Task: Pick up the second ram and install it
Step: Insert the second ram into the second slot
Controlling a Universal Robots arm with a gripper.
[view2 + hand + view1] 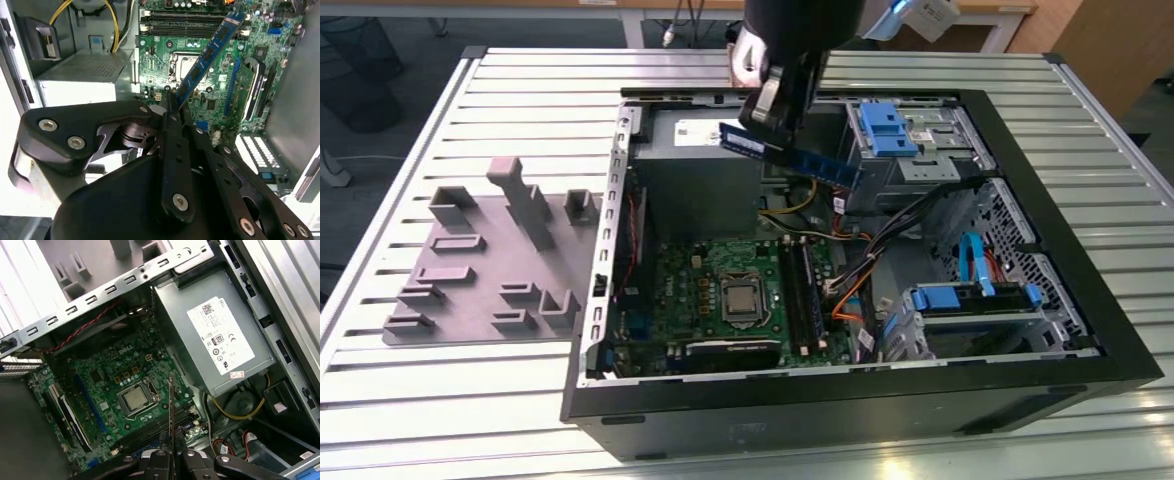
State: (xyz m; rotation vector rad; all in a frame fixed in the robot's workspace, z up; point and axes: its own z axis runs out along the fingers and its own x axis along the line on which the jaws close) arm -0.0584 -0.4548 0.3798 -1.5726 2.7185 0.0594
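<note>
Here the gripper (774, 105) is clenched near the middle of the second ram (803, 158), so that a free part sticks out on either side of the fingers; the stick hangs in the air above the open computer case (1067, 330), over the grey power supply (700, 165) and well apart from the green motherboard (707, 270) below. In the second wrist view the second ram (207, 55) is a thin, flat, blue strip with a row of small black chips, and it leans at an angle across the picture, held between the black metal fingers (172, 120); in the first wrist view it is seen on its edge, like a narrow line (171, 400) over the processor (135, 399). The long black memory slots (798, 290) lie just beside the processor, and I judge the stick is not yet seated in one. The case stands on a ribbed light tabletop (520, 100); beside it lies a grey plastic holder (494, 250) with upright blocks.
</note>
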